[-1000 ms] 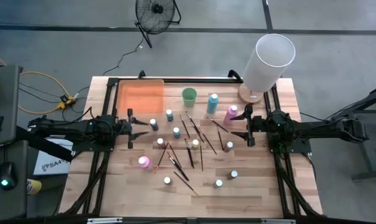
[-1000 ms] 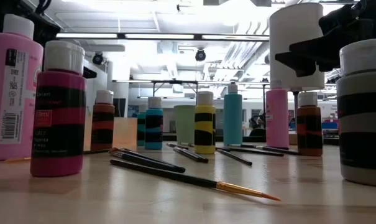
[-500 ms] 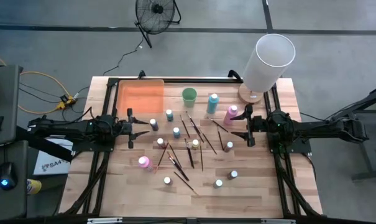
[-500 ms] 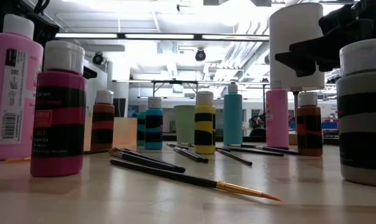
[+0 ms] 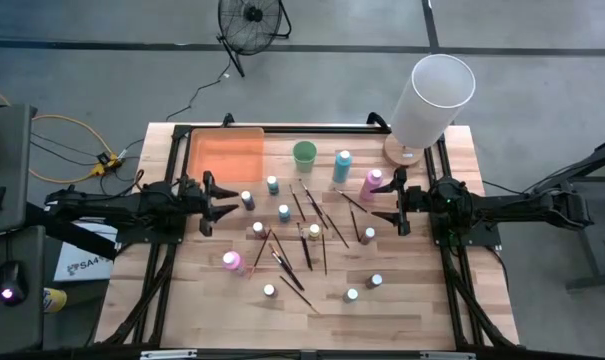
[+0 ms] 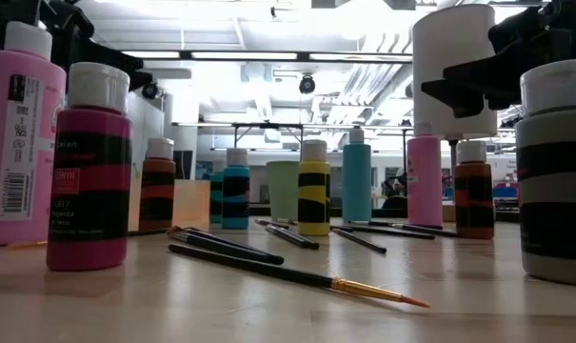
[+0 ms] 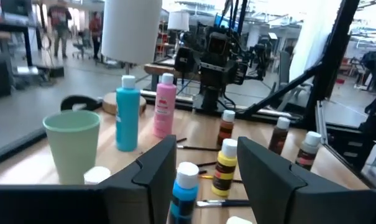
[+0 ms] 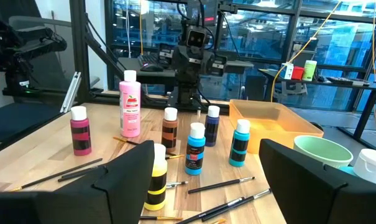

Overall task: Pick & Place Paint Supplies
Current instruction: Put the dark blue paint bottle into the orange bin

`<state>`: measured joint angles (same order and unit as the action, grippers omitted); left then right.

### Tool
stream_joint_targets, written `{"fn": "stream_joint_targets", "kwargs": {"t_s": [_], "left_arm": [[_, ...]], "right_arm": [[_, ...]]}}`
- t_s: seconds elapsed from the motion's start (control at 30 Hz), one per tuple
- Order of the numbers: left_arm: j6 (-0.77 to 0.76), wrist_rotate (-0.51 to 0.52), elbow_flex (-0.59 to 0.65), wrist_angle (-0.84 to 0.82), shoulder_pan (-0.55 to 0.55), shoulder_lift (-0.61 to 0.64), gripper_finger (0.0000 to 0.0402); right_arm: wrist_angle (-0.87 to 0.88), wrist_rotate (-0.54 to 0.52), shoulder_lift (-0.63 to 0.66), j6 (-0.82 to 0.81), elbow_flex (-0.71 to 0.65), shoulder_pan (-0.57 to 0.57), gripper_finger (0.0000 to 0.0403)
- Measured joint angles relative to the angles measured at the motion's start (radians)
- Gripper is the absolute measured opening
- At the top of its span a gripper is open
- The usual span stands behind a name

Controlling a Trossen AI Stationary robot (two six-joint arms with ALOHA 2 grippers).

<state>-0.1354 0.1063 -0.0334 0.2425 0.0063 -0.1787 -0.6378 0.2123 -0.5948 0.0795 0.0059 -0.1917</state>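
Note:
Several small paint bottles with pale caps (image 5: 284, 212) stand upright on the wooden table. A tall blue bottle (image 5: 342, 165) and two pink ones (image 5: 372, 182) (image 5: 232, 261) stand among them. Thin dark brushes (image 5: 304, 240) lie flat in the middle. My left gripper (image 5: 220, 203) hovers open at the table's left side, clear of the nearest bottle (image 5: 247, 200); in its wrist view (image 7: 203, 155) nothing sits between the fingers. At the right side my right gripper (image 5: 394, 205) is open beside the pink bottle, with its fingers (image 8: 200, 162) holding nothing.
An orange tray (image 5: 225, 155) sits at the far left, with a green cup (image 5: 304, 153) next to it. A tall white cylinder on a round base (image 5: 432, 95) stands at the far right corner. Bare wood lies along the near edge (image 5: 312, 325).
My left gripper has rolled about its own axis and tipped its fingers upward, rising a little; in the low view its dark shape now shows higher at the upper left. It stays open. Bottles and brushes have not moved.

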Motion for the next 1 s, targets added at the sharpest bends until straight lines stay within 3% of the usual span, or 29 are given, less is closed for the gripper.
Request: {"fn": "stream_joint_targets", "kwargs": {"t_s": [0.13, 0.27, 0.47, 0.57, 0.73, 0.87, 1.0], "left_arm": [[-0.093, -0.085, 0.000, 0.036, 0.000, 0.000, 0.0166], [-0.311, -0.150, 0.000, 0.064, 0.000, 0.000, 0.0166], [-0.363, -0.141, 0.000, 0.110, 0.000, 0.000, 0.0166], [-0.391, -0.057, -0.001, 0.112, 0.000, -0.001, 0.0166], [-0.291, -0.017, -0.138, -0.188, 0.000, -0.087, 0.0166], [-0.180, 0.034, -0.328, -0.400, 0.000, -0.263, 0.0171], [-0.111, 0.088, -0.525, -0.600, 0.000, -0.468, 0.0202]], "right_arm": [[0.000, 0.000, 0.000, 0.000, 0.000, 0.000, 0.0286], [0.000, 0.000, 0.000, 0.000, 0.000, 0.000, 0.0286], [0.000, 0.000, 0.000, 0.000, 0.000, 0.000, 0.0286], [0.000, 0.000, 0.000, 0.000, 0.000, 0.000, 0.0286], [0.000, 0.000, 0.000, 0.000, 0.000, 0.000, 0.0286], [0.000, 0.000, 0.000, 0.000, 0.000, 0.000, 0.0286], [0.000, 0.000, 0.000, 0.000, 0.000, 0.000, 0.0286]]}}
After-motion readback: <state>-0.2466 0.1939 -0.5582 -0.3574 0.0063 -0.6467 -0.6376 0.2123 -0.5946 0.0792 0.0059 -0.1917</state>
